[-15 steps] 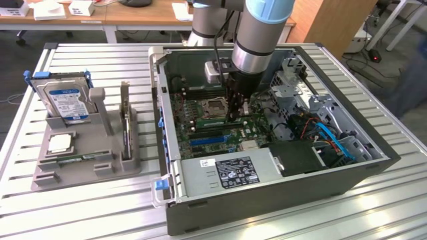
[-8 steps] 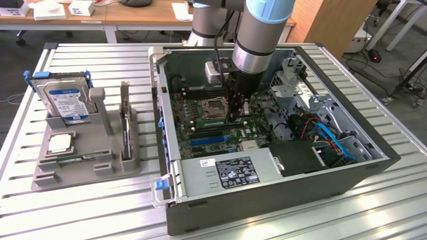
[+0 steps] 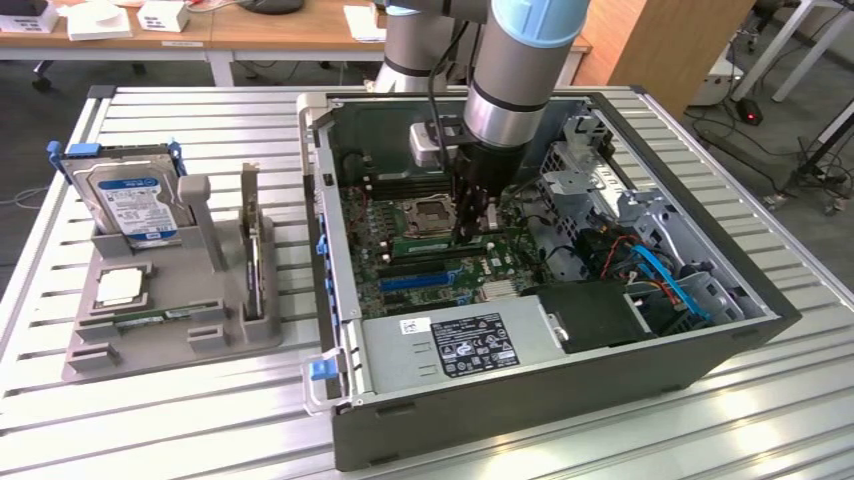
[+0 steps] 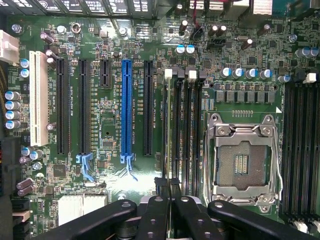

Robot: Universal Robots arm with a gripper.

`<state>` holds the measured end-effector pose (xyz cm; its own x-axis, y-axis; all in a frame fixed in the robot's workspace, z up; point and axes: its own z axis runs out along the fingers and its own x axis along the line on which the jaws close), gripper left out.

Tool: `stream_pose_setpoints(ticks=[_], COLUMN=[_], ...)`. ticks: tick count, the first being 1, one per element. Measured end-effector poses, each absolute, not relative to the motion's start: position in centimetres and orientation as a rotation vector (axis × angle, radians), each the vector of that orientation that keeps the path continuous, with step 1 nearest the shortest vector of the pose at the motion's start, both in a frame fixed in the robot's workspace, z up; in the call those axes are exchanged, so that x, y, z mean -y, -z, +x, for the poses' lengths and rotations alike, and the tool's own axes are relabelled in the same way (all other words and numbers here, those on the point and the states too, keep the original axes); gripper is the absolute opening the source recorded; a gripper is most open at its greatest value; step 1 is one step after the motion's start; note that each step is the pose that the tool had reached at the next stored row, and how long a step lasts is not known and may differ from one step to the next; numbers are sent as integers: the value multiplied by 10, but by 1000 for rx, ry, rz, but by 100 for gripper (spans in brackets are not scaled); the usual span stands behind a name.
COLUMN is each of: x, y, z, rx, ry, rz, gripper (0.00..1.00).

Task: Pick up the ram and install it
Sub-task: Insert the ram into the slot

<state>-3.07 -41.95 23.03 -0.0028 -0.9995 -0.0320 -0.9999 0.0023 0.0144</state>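
The gripper (image 3: 470, 235), lowered into the open computer case (image 3: 534, 405), has its fingers (image 4: 161, 192) drawn almost together on the upper edge of the ram (image 3: 424, 243). The ram stands upright at the memory slots (image 4: 190, 130) beside the processor socket (image 4: 243, 160). The arm (image 3: 527, 60) hides part of the ram, and its seating in the slot cannot be made out.

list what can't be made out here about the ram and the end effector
- Exterior view: the end effector stands before the ram, hiding whether it sits fully in its slot.
- Wrist view: its shut fingers cover the contact point, so a grip on the ram is unsure.
- Exterior view: the hard drive label print is too small to read.
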Motion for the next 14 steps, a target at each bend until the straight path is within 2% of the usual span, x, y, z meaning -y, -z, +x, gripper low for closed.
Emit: stream_pose_setpoints(ticks=[14], x=[419], y=[-229], z=[-31], rx=[-2215], ry=[-51], rz=[-2210], gripper=[11])
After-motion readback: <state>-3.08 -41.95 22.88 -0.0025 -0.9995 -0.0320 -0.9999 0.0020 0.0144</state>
